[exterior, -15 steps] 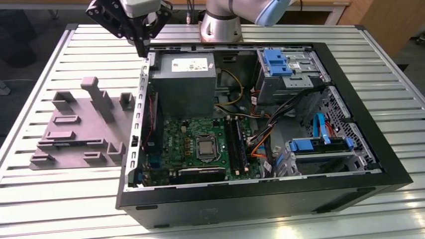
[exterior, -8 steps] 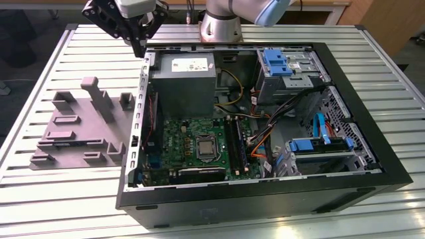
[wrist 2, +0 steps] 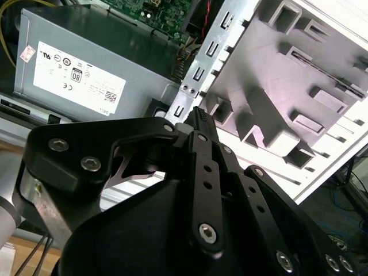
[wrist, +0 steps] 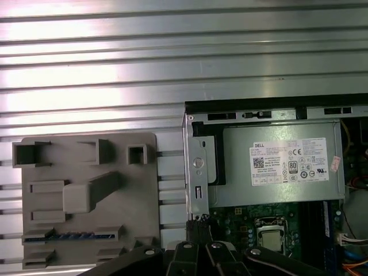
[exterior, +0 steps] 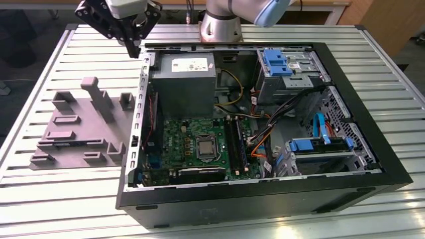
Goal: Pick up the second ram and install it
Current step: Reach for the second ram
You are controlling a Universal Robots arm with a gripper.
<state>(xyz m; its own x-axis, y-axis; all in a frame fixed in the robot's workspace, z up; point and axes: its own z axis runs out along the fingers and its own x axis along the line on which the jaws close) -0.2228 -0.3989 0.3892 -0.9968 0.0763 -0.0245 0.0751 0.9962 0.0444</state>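
The second ram (wrist: 72, 236) shows as a thin blue-green strip lying in a long slot of the grey fixture (wrist: 86, 195), on the side away from my gripper. My gripper (exterior: 135, 50) hangs above the table by the case's far corner on the exterior view's left, apart from the ram. Its fingers meet at a point with nothing between them, as both wrist views show (wrist 2: 198, 112) (wrist: 198, 225). The motherboard's black slots (exterior: 236, 144) run alongside the processor socket inside the open case.
The open computer case (exterior: 371, 174) takes up the table's middle and the exterior view's right. It holds a grey power supply (exterior: 182, 74), blue drive brackets (exterior: 275, 62) and loose cables. The grey fixture (exterior: 79, 129) has upright posts. The arm's base (exterior: 222, 25) stands behind the case.
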